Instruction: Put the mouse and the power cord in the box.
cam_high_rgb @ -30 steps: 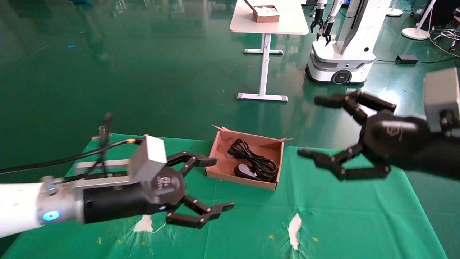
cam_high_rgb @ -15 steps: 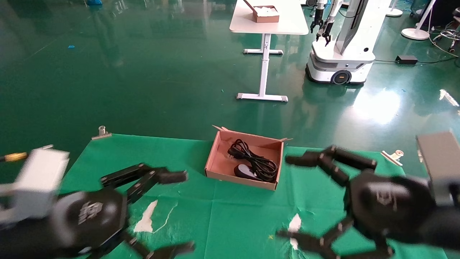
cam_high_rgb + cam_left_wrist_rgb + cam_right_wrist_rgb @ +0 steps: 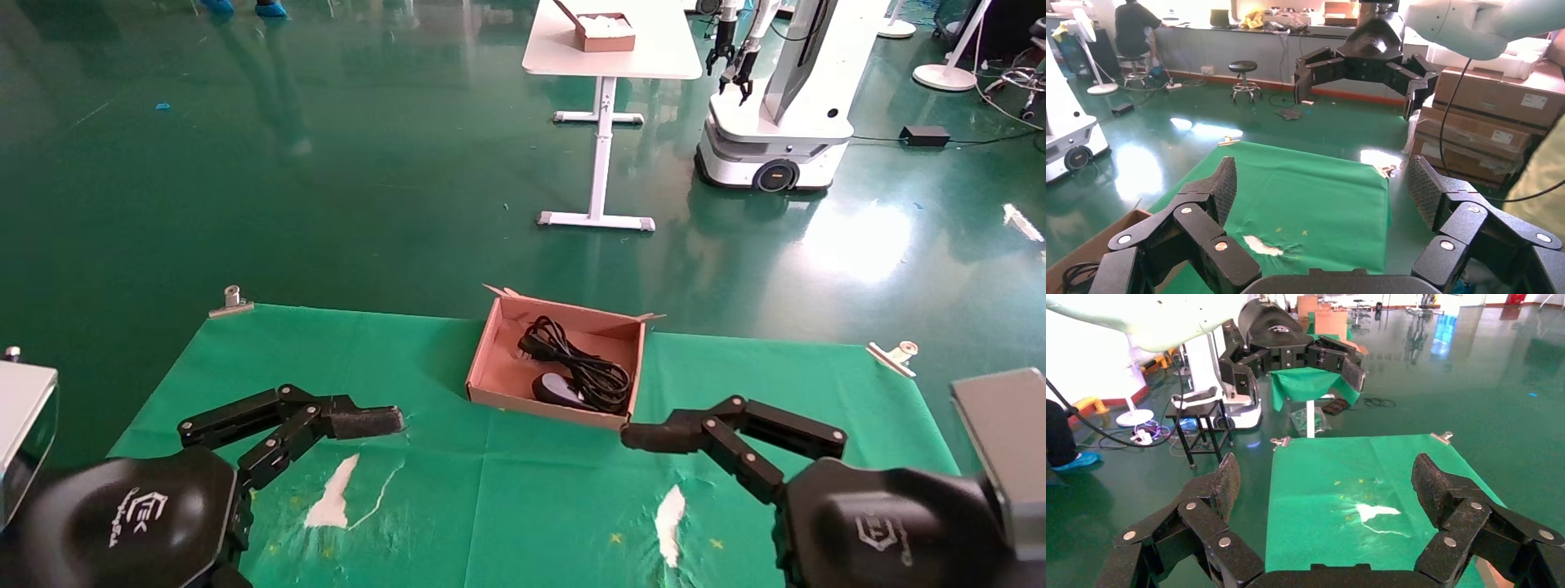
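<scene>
The mouse (image 3: 557,387) and cord (image 3: 582,359) lie inside the box (image 3: 493,353); both tools, left (image 3: 1322,191) and right (image 3: 1326,481), are spread wide and empty, so they should retreat without bumping it.

The scene is seen from the head, forward and down across the green cloth (image 3: 523,490), with the box (image 3: 498,359) at mid-distance. Each wrist view is taken close behind its own spread fingers, facing across the cloth (image 3: 1315,190) (image 3: 1333,496) toward the other arm. The cloth is shared by all three.
</scene>
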You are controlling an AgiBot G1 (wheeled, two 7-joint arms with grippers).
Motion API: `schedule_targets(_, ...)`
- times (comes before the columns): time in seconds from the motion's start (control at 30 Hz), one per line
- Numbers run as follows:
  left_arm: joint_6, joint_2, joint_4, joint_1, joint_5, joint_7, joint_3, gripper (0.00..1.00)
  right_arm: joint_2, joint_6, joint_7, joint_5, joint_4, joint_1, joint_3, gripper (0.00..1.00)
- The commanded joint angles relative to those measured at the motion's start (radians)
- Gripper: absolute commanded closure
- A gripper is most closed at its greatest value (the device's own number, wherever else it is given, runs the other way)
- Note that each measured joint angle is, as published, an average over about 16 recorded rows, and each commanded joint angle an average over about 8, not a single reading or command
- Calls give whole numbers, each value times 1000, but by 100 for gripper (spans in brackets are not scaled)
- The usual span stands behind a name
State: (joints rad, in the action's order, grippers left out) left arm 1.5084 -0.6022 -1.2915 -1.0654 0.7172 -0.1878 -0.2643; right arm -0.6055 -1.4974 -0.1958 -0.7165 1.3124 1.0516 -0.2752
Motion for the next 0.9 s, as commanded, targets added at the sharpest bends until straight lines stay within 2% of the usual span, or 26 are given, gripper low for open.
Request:
schedule_targets(0.03,-2,-2,1,-1,2,0,-3,0,-1,0,2,-1,-5,4,0,0)
schedule_targets(0.9,-12,-8,7,-8,12,0,-14,0,-5,1,9,-13,-28,22,-4,0)
